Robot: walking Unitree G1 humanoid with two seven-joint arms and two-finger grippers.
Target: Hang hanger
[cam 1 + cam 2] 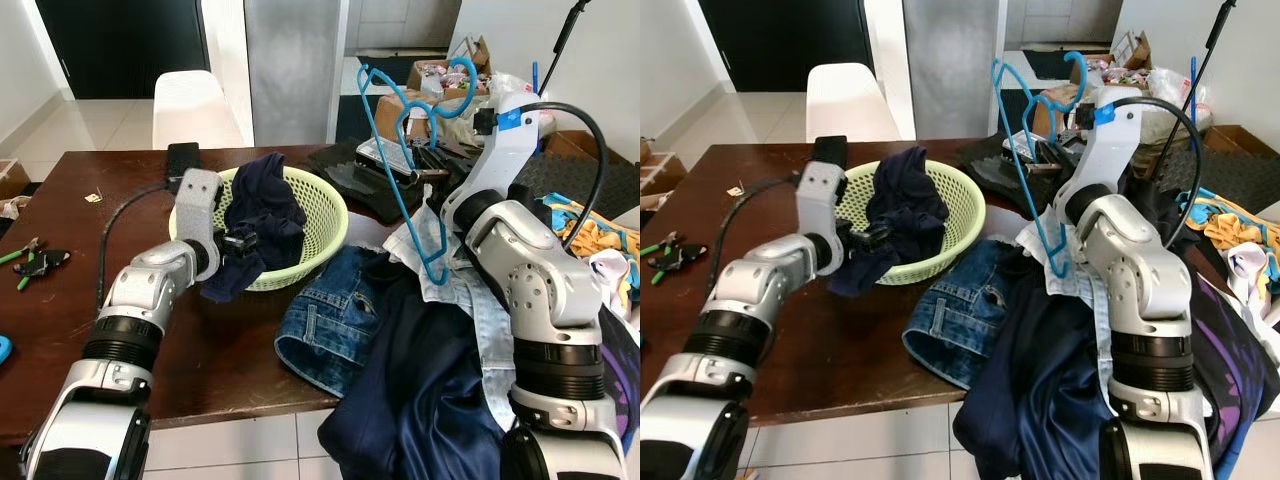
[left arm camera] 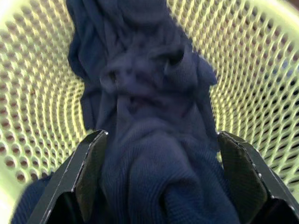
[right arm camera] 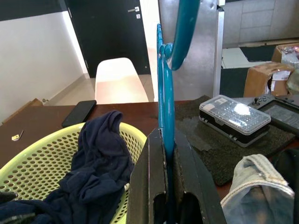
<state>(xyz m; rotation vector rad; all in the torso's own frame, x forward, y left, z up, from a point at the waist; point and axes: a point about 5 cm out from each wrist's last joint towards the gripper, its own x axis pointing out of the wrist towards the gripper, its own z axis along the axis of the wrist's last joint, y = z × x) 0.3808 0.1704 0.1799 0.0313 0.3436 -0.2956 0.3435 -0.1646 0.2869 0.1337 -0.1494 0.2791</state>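
Observation:
A blue plastic hanger [image 1: 398, 150] is held on its side above the table's right side, hook to the right. My right gripper [image 3: 166, 154] is shut on its neck just under the hook, seen from the head as the raised right wrist [image 1: 497, 115]. My left gripper [image 2: 161, 177] reaches into a lime-green mesh basket [image 1: 328, 215]. It is open, its two black fingers [image 2: 88, 172] standing wide on either side of a navy garment [image 1: 265, 215] that lies in the basket and spills over its near rim.
Folded jeans [image 1: 330, 320] and a heap of dark and pale clothes [image 1: 430, 400] cover the brown table's [image 1: 60, 330] right front. A black phone [image 1: 183, 158], a clear parts case [image 3: 233, 114] and hand tools [image 1: 30, 262] lie on it. A white chair [image 1: 195, 105] stands behind.

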